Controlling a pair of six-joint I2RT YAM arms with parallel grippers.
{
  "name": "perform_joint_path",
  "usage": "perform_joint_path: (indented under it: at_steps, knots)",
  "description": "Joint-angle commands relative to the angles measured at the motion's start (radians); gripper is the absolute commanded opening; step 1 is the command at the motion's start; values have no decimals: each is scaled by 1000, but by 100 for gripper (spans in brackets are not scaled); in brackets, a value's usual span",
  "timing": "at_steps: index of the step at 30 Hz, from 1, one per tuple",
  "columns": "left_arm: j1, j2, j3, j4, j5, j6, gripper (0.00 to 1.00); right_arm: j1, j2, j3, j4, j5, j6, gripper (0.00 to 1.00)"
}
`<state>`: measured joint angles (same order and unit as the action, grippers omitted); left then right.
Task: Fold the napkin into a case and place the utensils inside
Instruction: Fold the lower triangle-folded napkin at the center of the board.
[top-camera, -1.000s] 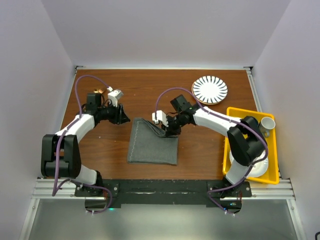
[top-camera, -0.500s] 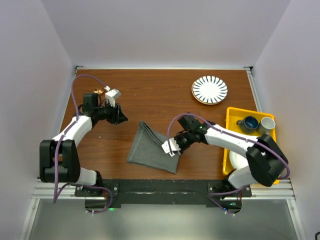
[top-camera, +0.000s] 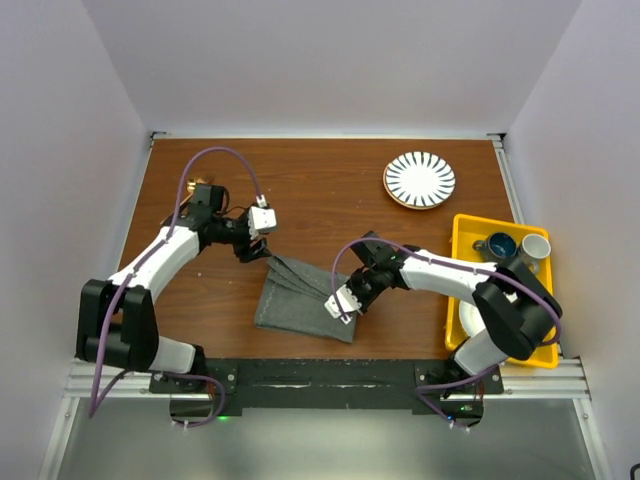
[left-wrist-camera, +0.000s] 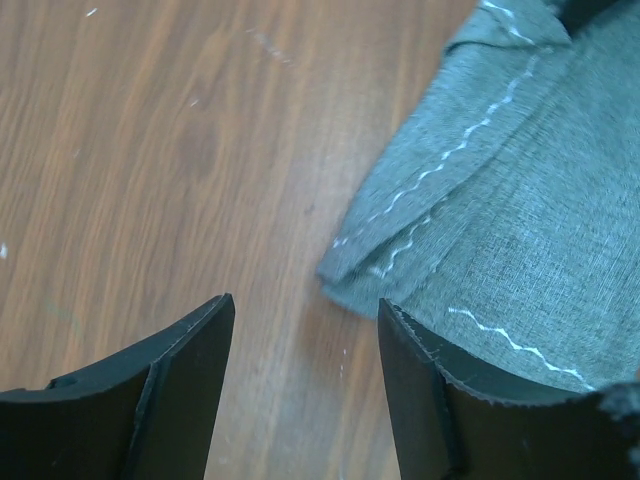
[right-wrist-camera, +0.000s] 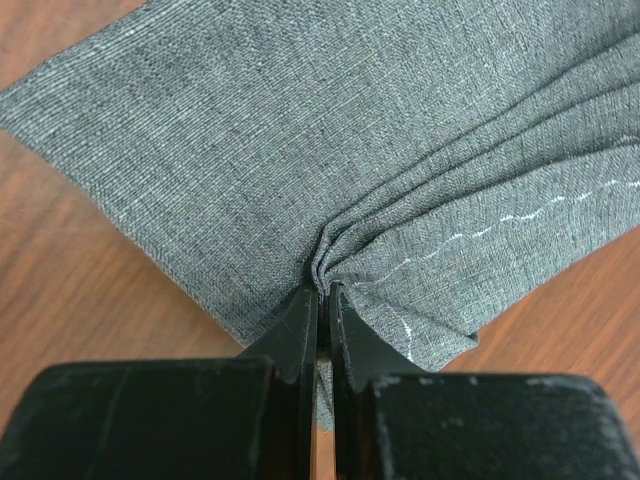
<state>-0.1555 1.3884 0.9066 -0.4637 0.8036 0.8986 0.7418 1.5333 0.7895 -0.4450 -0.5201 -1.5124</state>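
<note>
The dark grey napkin (top-camera: 300, 295) lies loosely folded at the table's middle, with bunched folds along its far edge. My left gripper (top-camera: 267, 254) is open and hovers at the napkin's far left corner. That corner (left-wrist-camera: 352, 268) lies just ahead of the open fingertips (left-wrist-camera: 220, 315), apart from them. My right gripper (top-camera: 336, 308) is shut on a pinched fold at the napkin's right edge (right-wrist-camera: 330, 262), and the cloth puckers at the fingertips. The utensils are mostly hidden under my left arm at the far left. No finished case shows.
A striped plate (top-camera: 420, 180) sits at the far right. A yellow tray (top-camera: 500, 222) at the right edge holds a blue cup (top-camera: 498, 245), a white cup (top-camera: 536, 246) and a white bowl. Bare wood lies left of the napkin.
My left gripper has turned and edged closer to the napkin's far left corner. My right gripper has dragged the napkin's right edge nearer, skewing and bunching the cloth.
</note>
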Motion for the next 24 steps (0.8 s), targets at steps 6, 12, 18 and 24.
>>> perform_joint_path:
  at_steps: [6,12,18,24]
  knots:
    - [-79,84,40,-64,-38,251,66,-9,44,82,8,60,-51,0]
    - [-119,150,63,-72,-76,306,58,-9,33,79,12,63,-31,0]
    - [-174,161,43,-87,-101,330,27,-7,7,97,17,46,33,0]
    - [-179,81,19,-161,-61,338,0,-9,-41,112,6,32,89,0]
